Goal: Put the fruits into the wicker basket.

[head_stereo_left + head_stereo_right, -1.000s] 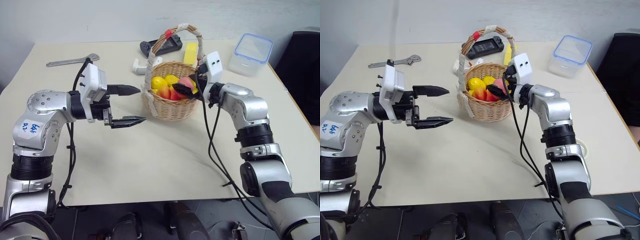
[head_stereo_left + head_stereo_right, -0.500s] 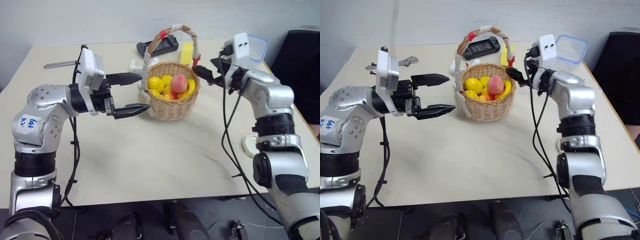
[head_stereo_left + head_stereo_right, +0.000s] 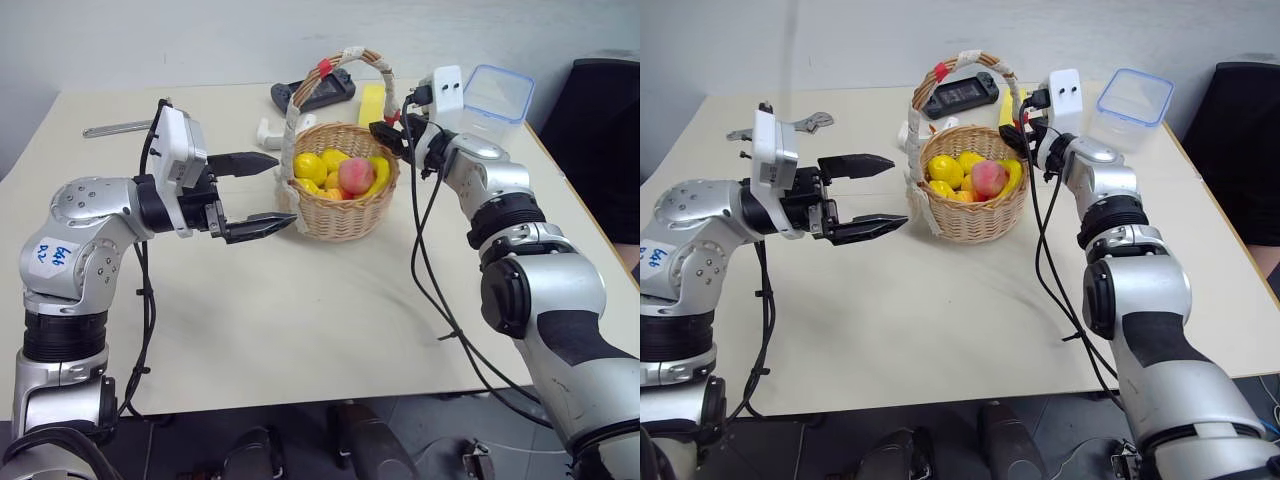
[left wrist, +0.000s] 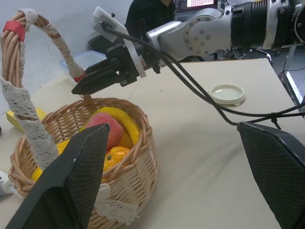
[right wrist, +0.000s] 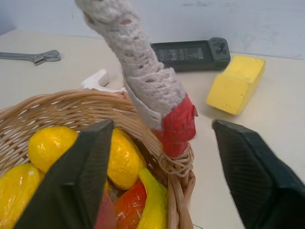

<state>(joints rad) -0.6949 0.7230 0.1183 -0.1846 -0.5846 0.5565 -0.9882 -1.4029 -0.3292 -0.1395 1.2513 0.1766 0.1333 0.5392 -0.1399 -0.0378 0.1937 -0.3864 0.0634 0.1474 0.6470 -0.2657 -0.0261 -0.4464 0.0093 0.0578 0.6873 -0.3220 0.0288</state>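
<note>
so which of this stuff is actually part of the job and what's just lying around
Job: wicker basket, peach, lemons, banana.
Lying about: wrench, game controller, yellow block, clear blue-rimmed box, white lid.

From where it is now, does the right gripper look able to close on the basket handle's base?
Probably yes. The right gripper stands open astride the red-taped base of the handle at the wicker basket rim, nothing between them; the left gripper waits apart, open.

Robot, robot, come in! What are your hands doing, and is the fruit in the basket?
Left gripper open, empty, beside wicker basket. Right gripper open, straddling handle base. Fruits in basket. Nothing blocking.
</note>
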